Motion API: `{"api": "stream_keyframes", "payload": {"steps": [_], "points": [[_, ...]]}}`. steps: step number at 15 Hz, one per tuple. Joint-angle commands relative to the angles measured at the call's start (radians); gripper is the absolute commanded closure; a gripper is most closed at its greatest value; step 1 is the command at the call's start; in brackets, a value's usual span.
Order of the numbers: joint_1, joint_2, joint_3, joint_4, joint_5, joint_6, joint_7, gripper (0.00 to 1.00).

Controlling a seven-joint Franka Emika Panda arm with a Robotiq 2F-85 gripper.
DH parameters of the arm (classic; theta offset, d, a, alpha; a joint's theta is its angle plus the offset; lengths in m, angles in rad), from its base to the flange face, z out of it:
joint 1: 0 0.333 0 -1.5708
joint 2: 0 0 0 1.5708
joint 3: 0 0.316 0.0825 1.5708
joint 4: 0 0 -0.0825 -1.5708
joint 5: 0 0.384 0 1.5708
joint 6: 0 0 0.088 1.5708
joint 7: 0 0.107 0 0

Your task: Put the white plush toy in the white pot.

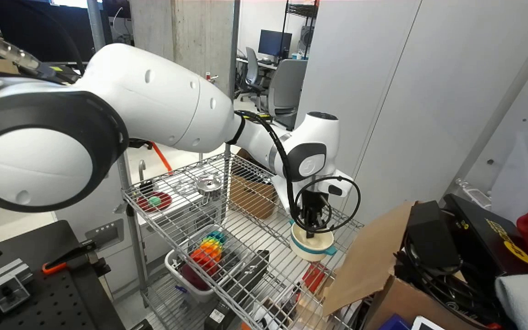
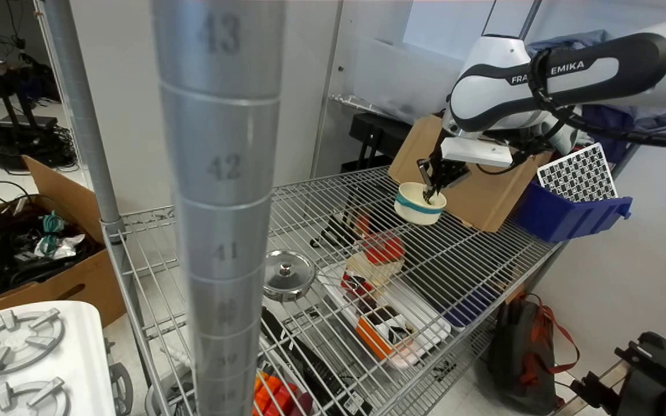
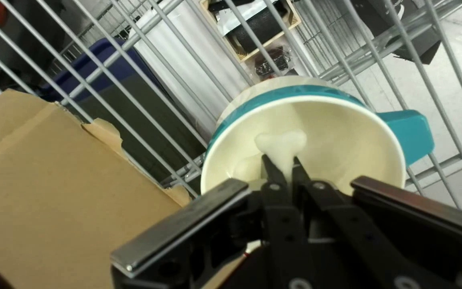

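Observation:
The white pot [image 3: 351,132] has a teal band and teal handle and stands on the wire rack. It also shows in both exterior views [image 1: 307,252] [image 2: 415,217]. The small white plush toy [image 3: 281,145] is pinched between my black fingertips, inside the pot's opening. My gripper [image 3: 280,159] points down into the pot in the wrist view and in both exterior views [image 1: 310,233] [image 2: 429,194]. The toy's lower part is hidden between the fingers, and I cannot make the toy out in the exterior views. Whether it touches the pot's bottom I cannot tell.
A cardboard box flap [image 1: 369,256] stands close beside the pot, also in the wrist view [image 3: 66,192]. A silver lidded pot [image 2: 288,275] is further along the wire rack [image 2: 333,312]. A blue bin [image 2: 576,216] is behind the flap. A metal post [image 2: 226,173] blocks part of an exterior view.

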Motion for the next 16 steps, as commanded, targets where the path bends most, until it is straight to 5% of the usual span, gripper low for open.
{"api": "stream_keyframes", "payload": {"steps": [1,11,13,14,16], "points": [[0.000,0.078,-0.016,0.128,-0.012,-0.050,0.029,0.69],[0.016,0.011,-0.004,0.136,-0.001,-0.117,0.006,0.03],[0.007,-0.054,0.013,0.084,0.018,-0.228,-0.011,0.00],[0.014,0.013,-0.004,0.132,0.001,-0.143,0.007,0.07],[0.013,-0.017,-0.001,0.123,0.002,-0.199,0.006,0.00]]}}
